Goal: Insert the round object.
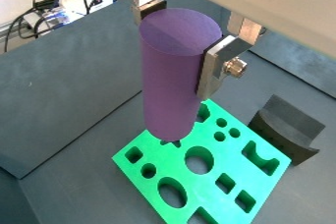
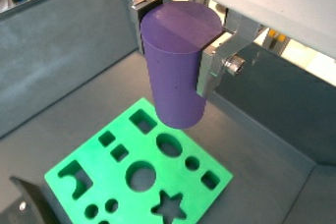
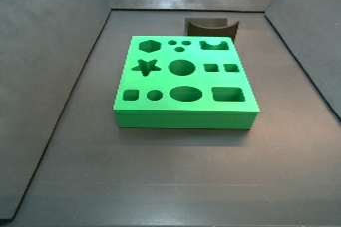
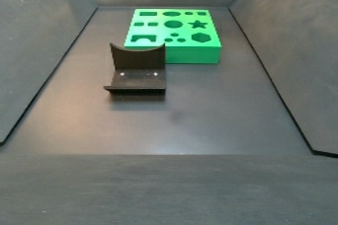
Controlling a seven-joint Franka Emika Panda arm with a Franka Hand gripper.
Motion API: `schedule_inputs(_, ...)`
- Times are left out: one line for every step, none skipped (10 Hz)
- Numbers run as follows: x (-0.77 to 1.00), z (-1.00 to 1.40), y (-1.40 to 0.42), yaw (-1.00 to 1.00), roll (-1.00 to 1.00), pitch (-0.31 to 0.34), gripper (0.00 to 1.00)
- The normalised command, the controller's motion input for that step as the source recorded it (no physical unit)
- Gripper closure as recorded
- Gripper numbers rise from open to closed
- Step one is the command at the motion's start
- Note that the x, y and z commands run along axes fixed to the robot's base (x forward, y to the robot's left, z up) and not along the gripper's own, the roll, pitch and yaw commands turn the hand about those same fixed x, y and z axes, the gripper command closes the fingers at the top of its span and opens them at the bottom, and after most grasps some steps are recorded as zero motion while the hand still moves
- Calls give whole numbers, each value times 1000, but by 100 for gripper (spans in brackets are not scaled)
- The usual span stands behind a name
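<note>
In both wrist views the gripper (image 1: 184, 43) (image 2: 178, 53) hangs above the tabletop (image 1: 66, 100), its jaws closed on the round object (image 1: 176, 71) (image 2: 175, 66), which stands upright between them with its lower end over the block with cut-outs (image 1: 203, 169) (image 2: 138, 169); whether the two touch cannot be told; in a side view the block with cut-outs (image 3: 182, 82) lies on the tabletop (image 3: 170, 171) with the notched block (image 3: 210, 24) just behind it; in a side view the notched block (image 4: 136, 68) sits in front of the block with cut-outs (image 4: 175, 34), near but apart; neither side view shows the gripper.
</note>
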Motion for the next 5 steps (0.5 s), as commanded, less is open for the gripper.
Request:
schedule_inputs(209, -1000, 340, 0, 36, 0, 100)
schedule_inputs(211, -1000, 351, 0, 46, 0, 100)
schedule_inputs(229, -1000, 371, 0, 54, 0, 100)
schedule_inputs(203, -1000, 417, 0, 74, 0, 100)
schedule_inputs(20, -1000, 551, 0, 129, -1, 100)
